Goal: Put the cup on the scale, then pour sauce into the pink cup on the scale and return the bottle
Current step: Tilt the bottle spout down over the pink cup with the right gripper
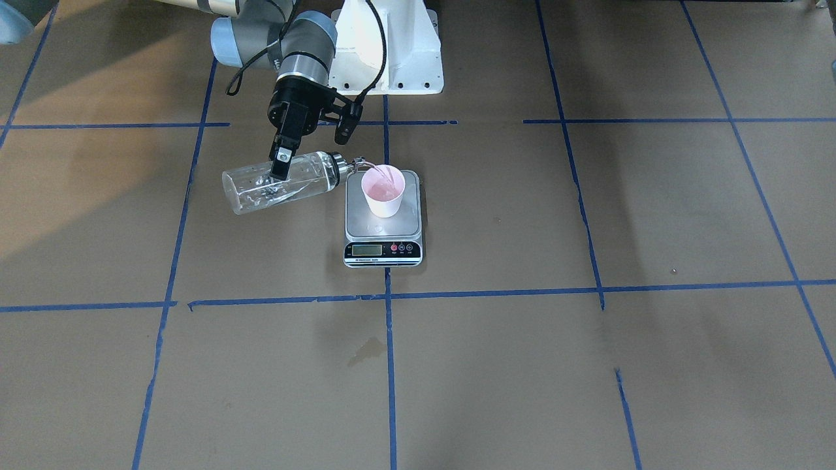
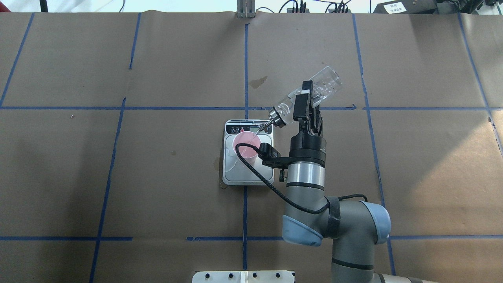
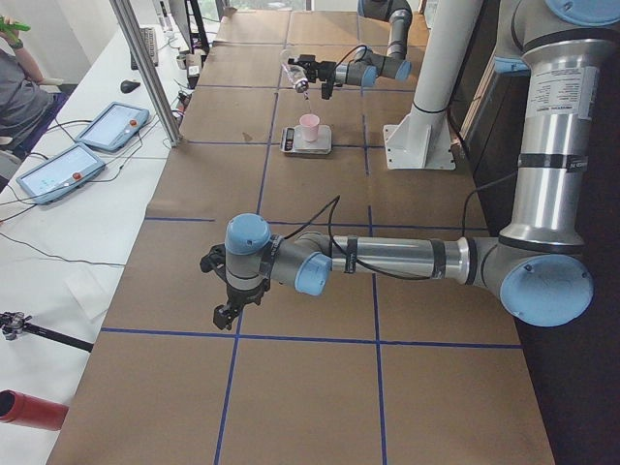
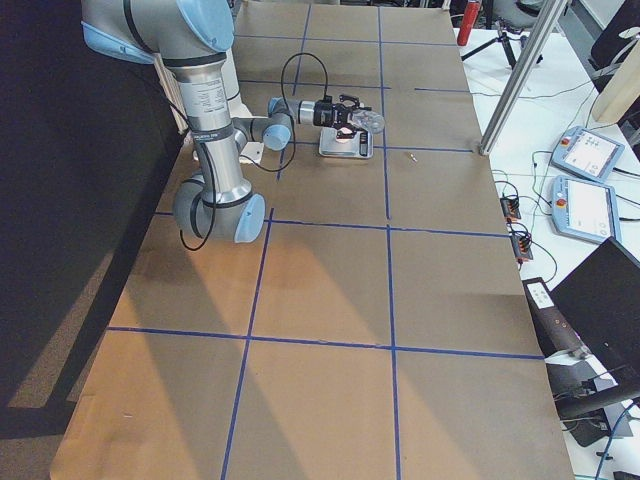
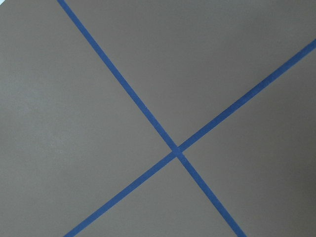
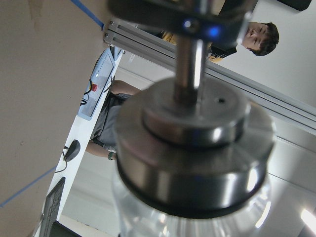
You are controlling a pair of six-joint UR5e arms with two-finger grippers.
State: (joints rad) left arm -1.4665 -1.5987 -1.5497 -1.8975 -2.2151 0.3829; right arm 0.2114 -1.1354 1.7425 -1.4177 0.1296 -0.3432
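Observation:
The pale pink cup (image 1: 383,192) stands upright on the silver platform of the scale (image 1: 382,251), near the platform's middle. My right gripper (image 1: 281,166) is shut on the clear glass bottle (image 1: 248,189) and holds it tipped almost level, with the silver spout (image 1: 349,164) over the cup's rim. A thin clear stream runs from the spout into the cup. The overhead view shows the same: cup (image 2: 245,143), scale (image 2: 235,175), bottle (image 2: 324,84), right gripper (image 2: 304,100). My left gripper (image 3: 225,315) hangs low over the table far from the scale; it is open.
The robot's white base (image 1: 392,46) stands behind the scale. A small wet stain (image 1: 366,349) marks the paper in front of the scale. Blue tape lines cross the brown table. Tablets (image 3: 111,124) lie on the side bench, and a person (image 6: 259,37) is beyond the table.

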